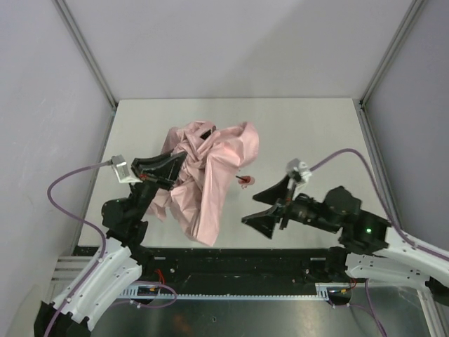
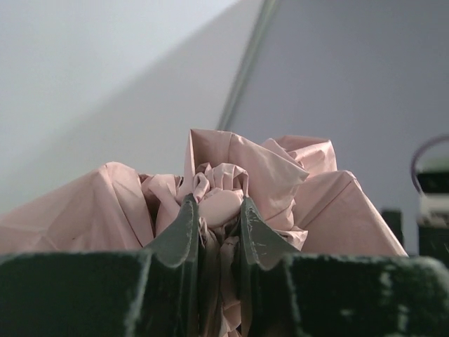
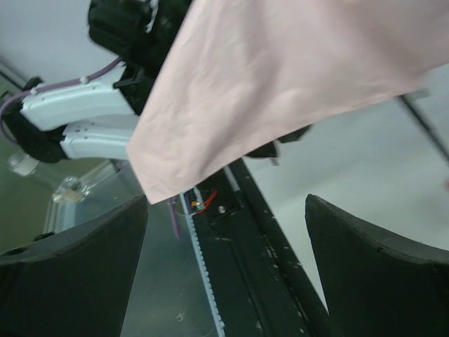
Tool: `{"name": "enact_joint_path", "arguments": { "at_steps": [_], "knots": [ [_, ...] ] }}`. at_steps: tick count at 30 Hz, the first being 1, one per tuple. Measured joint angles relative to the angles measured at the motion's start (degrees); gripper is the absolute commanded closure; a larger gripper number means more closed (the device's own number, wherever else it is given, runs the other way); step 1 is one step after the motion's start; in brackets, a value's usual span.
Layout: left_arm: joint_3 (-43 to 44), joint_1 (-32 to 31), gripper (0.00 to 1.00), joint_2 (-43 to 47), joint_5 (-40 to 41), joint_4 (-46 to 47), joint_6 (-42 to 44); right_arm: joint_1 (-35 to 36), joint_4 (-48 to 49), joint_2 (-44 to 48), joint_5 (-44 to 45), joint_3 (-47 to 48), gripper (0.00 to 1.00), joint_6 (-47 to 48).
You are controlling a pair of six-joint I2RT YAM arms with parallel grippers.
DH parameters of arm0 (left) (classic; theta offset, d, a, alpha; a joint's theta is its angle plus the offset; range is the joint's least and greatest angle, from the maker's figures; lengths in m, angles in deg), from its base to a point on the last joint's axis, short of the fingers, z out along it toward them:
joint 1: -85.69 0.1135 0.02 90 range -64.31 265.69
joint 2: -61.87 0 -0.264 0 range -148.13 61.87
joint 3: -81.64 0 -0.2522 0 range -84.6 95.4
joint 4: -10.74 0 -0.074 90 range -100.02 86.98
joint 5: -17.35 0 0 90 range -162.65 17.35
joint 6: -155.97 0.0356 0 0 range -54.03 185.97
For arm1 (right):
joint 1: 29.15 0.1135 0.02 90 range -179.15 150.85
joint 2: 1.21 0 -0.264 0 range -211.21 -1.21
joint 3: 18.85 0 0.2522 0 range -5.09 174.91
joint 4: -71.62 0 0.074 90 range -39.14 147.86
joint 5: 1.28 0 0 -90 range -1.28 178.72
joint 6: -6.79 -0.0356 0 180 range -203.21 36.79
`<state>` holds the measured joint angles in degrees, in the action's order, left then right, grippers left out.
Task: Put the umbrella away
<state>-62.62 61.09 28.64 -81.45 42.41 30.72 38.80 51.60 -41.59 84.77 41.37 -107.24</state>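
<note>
— Black left pincer (image 2: 216, 209): what is it gripping?
— Its jaws are pressed onto a bunched fold of the pale pink crumpled fabric umbrella (image 1: 210, 175), mid-frame from above, over the pale tabletop (image 1: 309, 133).
— And the black right pincer (image 1: 250, 209)?
— Spread wide and holding nothing, right of centre, just beside the cloth's hanging lower edge.

The left arm (image 1: 105, 270) and the right arm (image 1: 382, 261) both wear glossy white shells over black joints and motor housings, and a faint purple glow shows on the right one. A purple cable (image 1: 66, 184) runs to a silver-grey camera block (image 1: 121, 168) at each wrist. The left gripper (image 1: 179, 168) and right gripper (image 1: 249, 209) have matte black, wedge-shaped fingers (image 2: 184, 232), scuffed with pale specks.
</note>
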Motion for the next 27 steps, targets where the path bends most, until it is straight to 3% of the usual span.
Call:
{"name": "enact_joint_path", "arguments": {
  "at_steps": [3,7,10,12,15,19,22,27],
  "knots": [
    [-0.81,0.39,1.0,2.82,-7.61,1.4,2.89,-2.71,-6.19,4.09,2.56,2.14,0.02,1.07],
    [-1.36,0.44,1.0,5.4,-17.25,2.91,7.39,-12.0,-9.77,4.09,-0.35,7.34,0.01,1.77],
    [-1.36,0.52,1.0,6.4,-23.61,3.87,10.49,-23.06,-10.05,2.01,-8.98,10.14,0.01,0.94],
    [-1.33,0.59,1.0,6.4,-27.34,4.2,12.33,-32.92,-9.2,-0.02,-19.54,10.97,0.03,-1.73],
    [-1.18,0.7,1.0,5.9,-30.71,4.17,13.97,-40.02,-8.35,-2.67,-30.38,11.02,0.04,-4.9],
    [-0.83,0.74,1.0,4.85,-32.3,4.17,15.41,-41.92,-6.82,-4.94,-42.01,9.62,0.06,-8.9],
    [-0.81,0.79,1.0,4.33,-32.5,4.15,16.13,-40.48,-3.37,-4.83,-47.28,7.23,0.13,-12.61],
    [-0.46,0.79,1.0,3.87,-32.57,4.09,16.37,-35.76,4.7,-6.86,-50.75,4.96,0.47,-18.56]
  ]
}}
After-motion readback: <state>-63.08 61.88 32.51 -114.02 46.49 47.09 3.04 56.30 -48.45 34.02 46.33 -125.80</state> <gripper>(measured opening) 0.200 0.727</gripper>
